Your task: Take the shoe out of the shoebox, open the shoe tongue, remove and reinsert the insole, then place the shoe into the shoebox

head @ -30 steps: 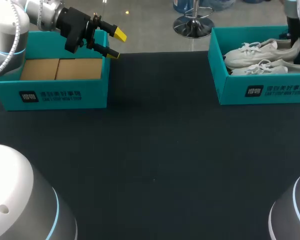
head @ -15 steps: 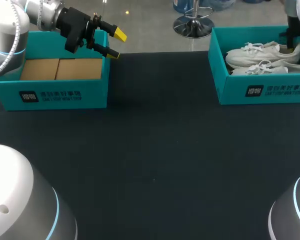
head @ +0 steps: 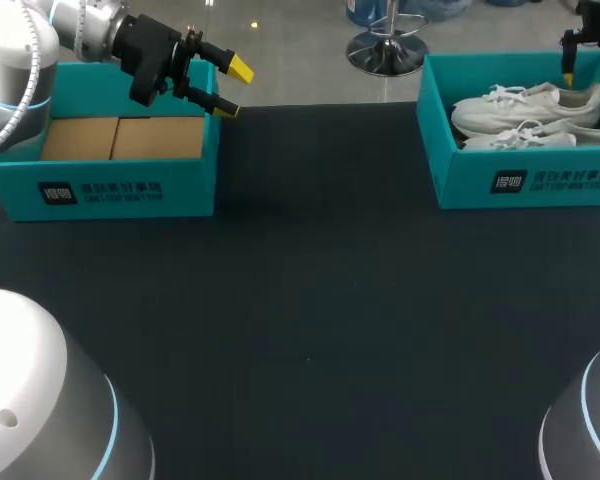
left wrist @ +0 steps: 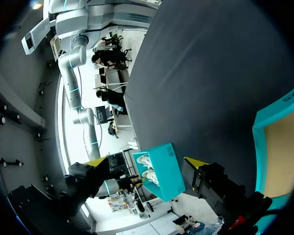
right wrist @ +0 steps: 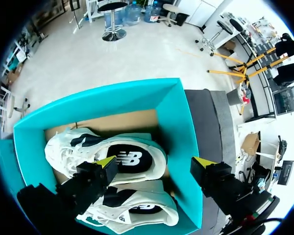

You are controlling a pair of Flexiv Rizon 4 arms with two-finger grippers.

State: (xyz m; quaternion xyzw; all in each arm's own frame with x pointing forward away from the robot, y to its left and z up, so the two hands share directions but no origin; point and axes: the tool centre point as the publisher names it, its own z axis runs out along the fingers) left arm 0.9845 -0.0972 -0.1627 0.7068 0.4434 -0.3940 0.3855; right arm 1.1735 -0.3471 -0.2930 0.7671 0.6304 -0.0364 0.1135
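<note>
In right box: two white shoes lay side by side, openings up toward right wrist camera, insoles showing. Right gripper hung above them, fingers wide apart, holding nothing; one tip over the shoe heel, other past the box wall. Stance fitted having just set a shoe down and lifting away. Left gripper held off at corner of left box, fingers spread, nothing held, likely parked clear of the work.
</note>
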